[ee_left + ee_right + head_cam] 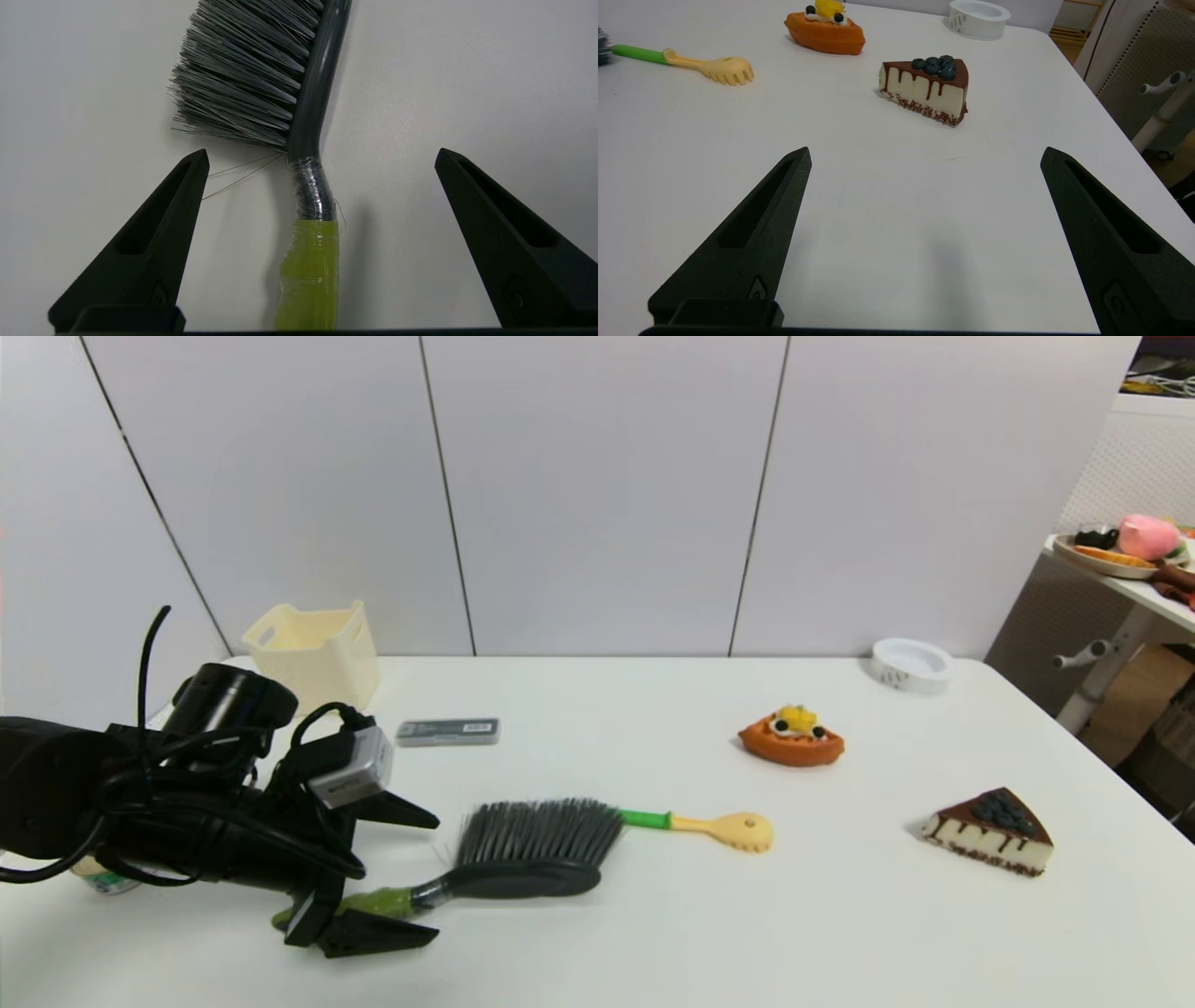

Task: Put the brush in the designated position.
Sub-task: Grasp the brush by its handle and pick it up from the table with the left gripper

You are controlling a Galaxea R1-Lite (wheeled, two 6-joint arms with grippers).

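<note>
One brush (pixel 523 859), two spread pincers.

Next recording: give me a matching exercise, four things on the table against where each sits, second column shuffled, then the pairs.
Things:
1. brush
2. cream basket
3. white ring-shaped dish
4. chocolate cake slice

Places:
A. far right corner of the table
B. near right part of the table
C. far left corner, by the wall
D. flat on the table, handle between the open jaws of the left gripper

Pairs: 1-D, 2-C, 3-A, 4-B
</note>
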